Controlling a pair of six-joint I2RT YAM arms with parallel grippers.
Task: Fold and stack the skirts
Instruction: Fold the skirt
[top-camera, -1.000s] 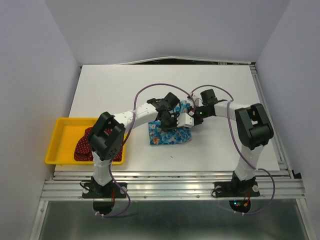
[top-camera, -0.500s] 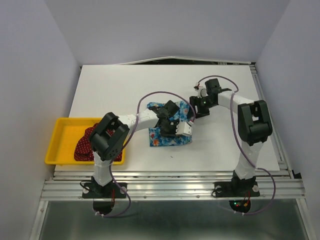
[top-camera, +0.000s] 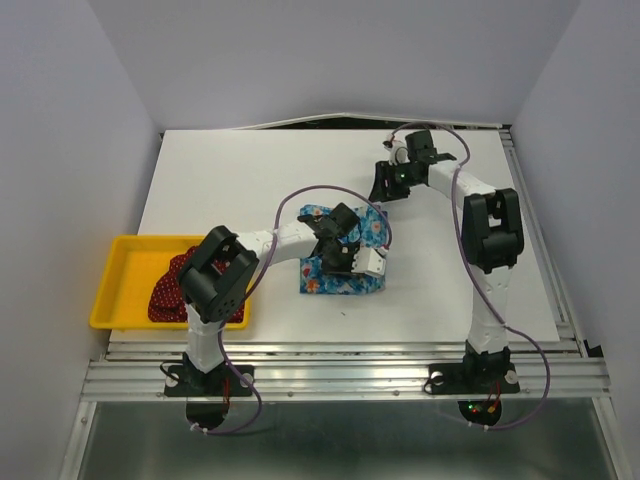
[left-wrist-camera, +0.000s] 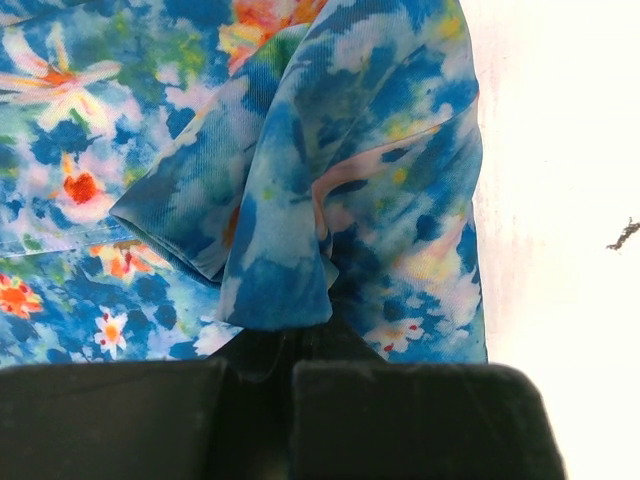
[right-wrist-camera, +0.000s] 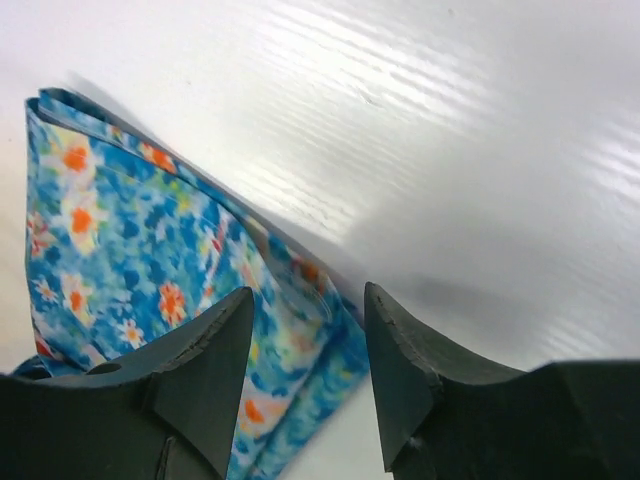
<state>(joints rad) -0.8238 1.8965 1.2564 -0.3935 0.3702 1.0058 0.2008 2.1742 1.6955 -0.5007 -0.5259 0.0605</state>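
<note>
The bright blue flowered skirt (top-camera: 335, 282) lies folded in the middle of the white table. My left gripper (top-camera: 346, 260) is low over it and shut on a bunched fold of its cloth (left-wrist-camera: 275, 300); the dark fingers (left-wrist-camera: 400, 420) fill the bottom of the left wrist view. My right gripper (top-camera: 381, 192) is open and empty above the table, beyond the skirt's far right corner. In the right wrist view the skirt's layered edge (right-wrist-camera: 120, 230) lies below and left of the open gripper (right-wrist-camera: 308, 295). The dark red dotted skirt (top-camera: 165, 292) lies crumpled in the yellow tray (top-camera: 112, 285).
The yellow tray sits at the table's near left edge, beside my left arm's elbow (top-camera: 215, 265). Bare white table (top-camera: 250, 170) lies behind and to the right of the blue skirt. Grey walls close in the left, back and right sides.
My right gripper has moved from the blue skirt's right edge to the far right of it, empty. My left gripper has shifted slightly toward the near side with the fold.
</note>
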